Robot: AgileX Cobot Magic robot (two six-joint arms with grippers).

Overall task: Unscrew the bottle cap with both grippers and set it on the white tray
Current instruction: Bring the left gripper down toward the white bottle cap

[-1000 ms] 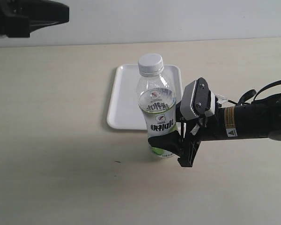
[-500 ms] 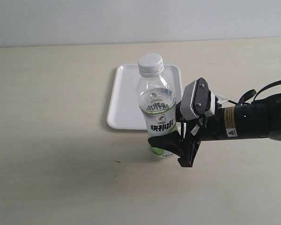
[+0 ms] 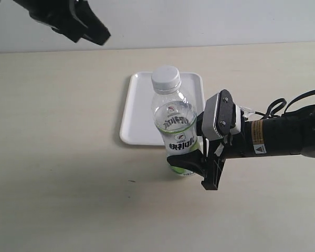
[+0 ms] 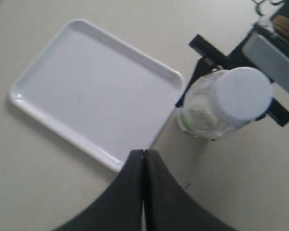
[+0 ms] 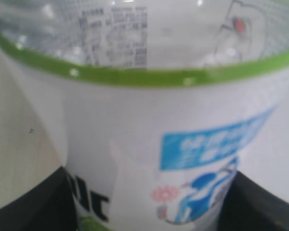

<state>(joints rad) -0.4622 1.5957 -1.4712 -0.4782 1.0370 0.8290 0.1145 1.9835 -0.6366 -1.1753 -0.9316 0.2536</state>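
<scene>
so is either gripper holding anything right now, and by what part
The right gripper clamps the bottle around its lower, labelled body, a finger on each side. The bottle cap is untouched. The left gripper is shut on nothing.

A clear plastic drink bottle [image 3: 174, 123] with a white-and-green label leans slightly, its small round white screw cap [image 3: 165, 79] seated on the neck; the right black tool [image 3: 189, 163] clasps its lower body from the side; the flat rectangular white plastic tray [image 3: 139, 113] lies on the surface just behind the bottle; the left black tool [image 3: 89, 32] hangs high and well apart, fingers pressed together.
</scene>
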